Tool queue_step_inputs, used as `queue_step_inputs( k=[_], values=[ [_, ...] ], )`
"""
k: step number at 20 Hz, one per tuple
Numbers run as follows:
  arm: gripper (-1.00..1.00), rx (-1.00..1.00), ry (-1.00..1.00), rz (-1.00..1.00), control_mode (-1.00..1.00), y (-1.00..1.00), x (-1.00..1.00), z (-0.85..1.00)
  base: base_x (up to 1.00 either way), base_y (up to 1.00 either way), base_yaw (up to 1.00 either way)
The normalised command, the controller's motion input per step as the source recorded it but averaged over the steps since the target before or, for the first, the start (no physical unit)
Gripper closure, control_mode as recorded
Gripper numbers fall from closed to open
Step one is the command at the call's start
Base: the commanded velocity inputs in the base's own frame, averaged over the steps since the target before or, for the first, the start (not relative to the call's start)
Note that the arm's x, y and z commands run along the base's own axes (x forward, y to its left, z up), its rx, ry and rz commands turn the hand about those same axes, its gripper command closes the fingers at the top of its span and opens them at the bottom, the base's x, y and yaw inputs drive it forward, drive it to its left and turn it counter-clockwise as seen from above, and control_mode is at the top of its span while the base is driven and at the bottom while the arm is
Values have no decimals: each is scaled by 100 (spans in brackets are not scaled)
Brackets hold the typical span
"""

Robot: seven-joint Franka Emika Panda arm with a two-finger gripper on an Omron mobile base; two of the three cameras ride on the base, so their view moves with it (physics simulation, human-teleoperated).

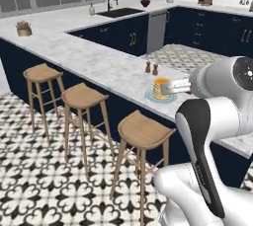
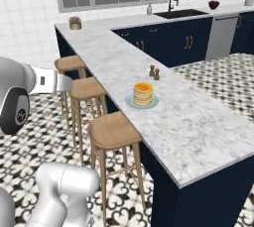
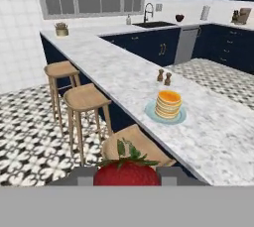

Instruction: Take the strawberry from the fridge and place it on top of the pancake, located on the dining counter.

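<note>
Marble dining counter (image 2: 198, 122), patterned floor (image 2: 49, 141)

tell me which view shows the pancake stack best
The hand view: the short stack of round golden-orange pancakes on its pale blue-green plate sits large and unobstructed, layers distinct. The right base view shows it clear but smaller. In the left base view it is small, beside the white arm.

Both base cameras stand behind the arm, looking down across the stools (image 1: 141, 131) at the counter (image 2: 198, 127) and pancake (image 2: 143, 93); the hand camera faces it lower, nearer.
</note>
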Motion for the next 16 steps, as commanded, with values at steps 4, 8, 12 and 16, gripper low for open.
queue_step_inputs(
  k=[4,8,12,16],
  values=[
    [100,0,0,0,100,0,0,0,62,23,-46],
    [100,0,0,0,100,0,0,0,39,1,-51],
    [100,0,0,0,100,0,0,0,50,52,-50],
    [100,0,0,0,100,0,0,0,65,58,-43]
  ],
)
